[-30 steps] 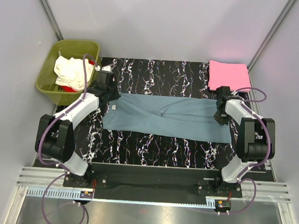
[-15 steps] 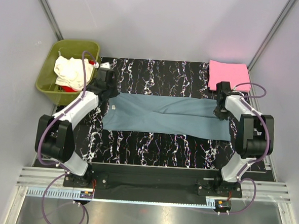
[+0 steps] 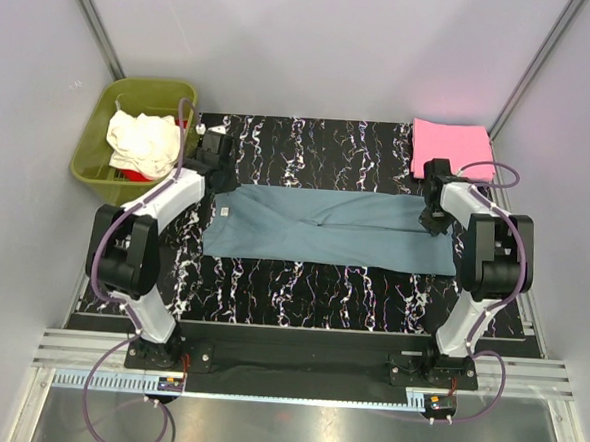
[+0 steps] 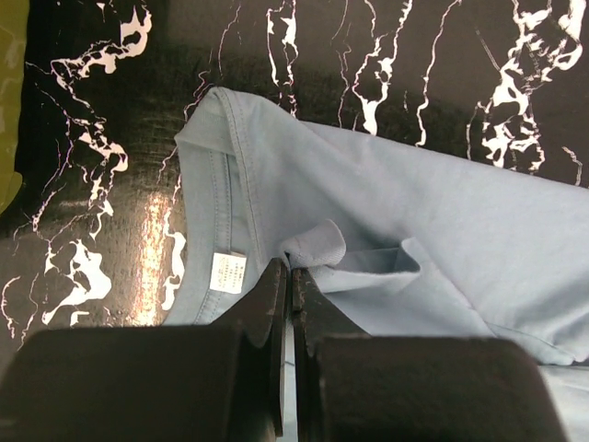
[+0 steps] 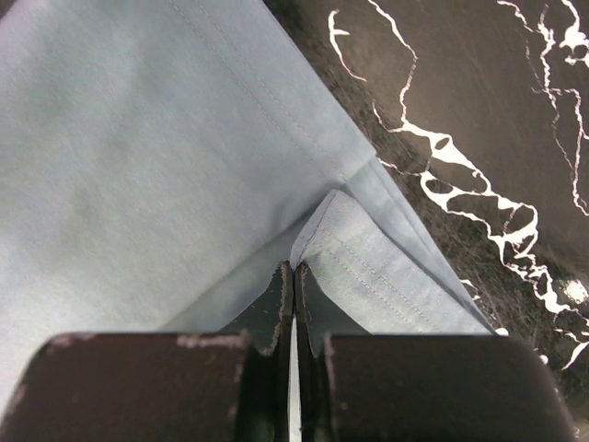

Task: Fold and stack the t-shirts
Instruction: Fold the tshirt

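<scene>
The blue-grey t-shirt (image 3: 325, 228) lies as a long folded band across the black marbled mat. My left gripper (image 3: 217, 181) is shut on a pinch of its cloth by the collar (image 4: 313, 253), near the white label (image 4: 227, 273). My right gripper (image 3: 433, 221) is shut on a fold of its hem (image 5: 345, 249) at the band's right end. The pink t-shirt (image 3: 451, 148) lies folded at the back right. The cream-white t-shirt (image 3: 140, 141) and a bit of the red one (image 3: 130, 174) sit in the olive-green tub (image 3: 132, 96).
The tub stands on the mat at the back left. The black marbled mat (image 3: 301, 292) reaches to the black bar at the front. Grey walls close in the back and both sides.
The right gripper has drawn the shirt's near edge back toward the far edge, so the band is a little narrower at the right end. The left arm's elbow has swung in toward the mat.
</scene>
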You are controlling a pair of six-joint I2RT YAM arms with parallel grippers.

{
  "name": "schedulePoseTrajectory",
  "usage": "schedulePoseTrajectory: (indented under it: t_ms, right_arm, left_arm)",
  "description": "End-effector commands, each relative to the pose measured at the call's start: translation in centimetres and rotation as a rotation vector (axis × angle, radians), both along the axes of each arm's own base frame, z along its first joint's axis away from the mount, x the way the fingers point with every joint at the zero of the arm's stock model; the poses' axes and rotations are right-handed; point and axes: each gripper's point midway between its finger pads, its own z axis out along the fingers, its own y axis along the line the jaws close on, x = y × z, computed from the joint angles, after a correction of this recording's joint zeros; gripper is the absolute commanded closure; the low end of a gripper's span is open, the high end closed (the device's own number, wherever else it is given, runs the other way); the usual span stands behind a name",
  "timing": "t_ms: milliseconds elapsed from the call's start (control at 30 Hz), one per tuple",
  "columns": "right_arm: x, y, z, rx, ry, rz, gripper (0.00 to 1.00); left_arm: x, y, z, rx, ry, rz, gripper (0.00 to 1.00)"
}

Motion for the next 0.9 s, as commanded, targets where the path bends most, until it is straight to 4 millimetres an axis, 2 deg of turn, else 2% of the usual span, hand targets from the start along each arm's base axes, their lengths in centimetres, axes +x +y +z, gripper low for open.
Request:
schedulePoseTrajectory:
  t_ms: [0,67,100,133,167,200,267,300,367,400,433,567,600,667,700,767,867]
  right_arm:
    - [1.4,-0.6,1.0,-0.019,-0.030,-0.026,0.98]
    - [2.0,-0.5,1.7,-0.011,-0.049,-0.028,0.89]
    - [1.9,-0.4,2.2,-0.008,-0.051,-0.026,0.83]
    - [2.0,-0.4,2.9,-0.008,-0.061,-0.023,0.77]
    - [2.3,-0.5,3.8,-0.008,-0.078,-0.025,0.66]
    - [1.9,-0.5,4.8,-0.008,-0.080,-0.028,0.62]
    - [1.6,0.0,6.4,0.022,-0.111,-0.047,0.55]
    - [1.1,1.0,6.2,0.083,-0.105,-0.041,0.55]
    - [-0.4,2.1,5.4,0.142,-0.086,-0.055,0.55]
    - [-0.6,2.9,4.8,0.189,-0.083,-0.044,0.54]
    - [-1.9,3.1,3.4,0.200,-0.045,-0.044,0.54]
    - [-3.5,3.2,-0.1,0.215,0.022,-0.063,0.55]
    - [-3.3,3.1,-0.5,0.217,0.017,-0.064,0.55]
    - [-3.7,2.7,-1.4,0.193,0.026,-0.072,0.55]
    - [-4.0,1.6,-1.8,0.190,0.032,-0.109,0.55]
    - [-5.0,0.4,-2.8,0.194,0.056,-0.148,0.55]
    - [-5.9,-0.7,-3.9,0.200,0.066,-0.183,0.56]
  left_arm:
    - [1.8,0.1,1.5,0.023,-0.039,-0.001,1.00]
    - [2.2,0.1,1.8,0.026,-0.039,-0.005,0.99]
    - [2.4,0.1,1.9,0.027,-0.039,-0.008,0.92]
    - [2.5,0.1,2.5,0.030,-0.044,-0.006,0.83]
    - [2.6,0.1,3.0,0.030,-0.049,-0.011,0.72]
    - [2.6,0.0,3.8,0.026,-0.061,-0.012,0.52]
    - [2.4,0.1,5.5,0.037,-0.069,-0.003,0.43]
    - [2.0,0.2,6.6,0.039,-0.084,0.002,0.40]
    - [0.7,-0.2,7.1,0.067,-0.077,-0.007,0.38]
    - [-0.1,-0.2,7.8,0.070,-0.088,-0.005,0.37]
    - [-0.9,-0.8,7.8,0.063,-0.083,-0.024,0.36]
    - [-4.2,-2.5,5.4,-0.012,-0.037,-0.081,0.37]
    - [-5.7,-2.8,4.0,-0.020,-0.010,-0.099,0.37]
    - [-6.7,-3.6,2.7,-0.075,-0.005,-0.115,0.37]
    - [-8.2,-3.4,0.6,-0.088,0.036,-0.114,0.37]
    - [-8.7,-3.7,-0.7,-0.119,0.045,-0.095,0.38]
    - [-10.1,-2.7,-3.7,-0.105,0.098,-0.028,0.38]
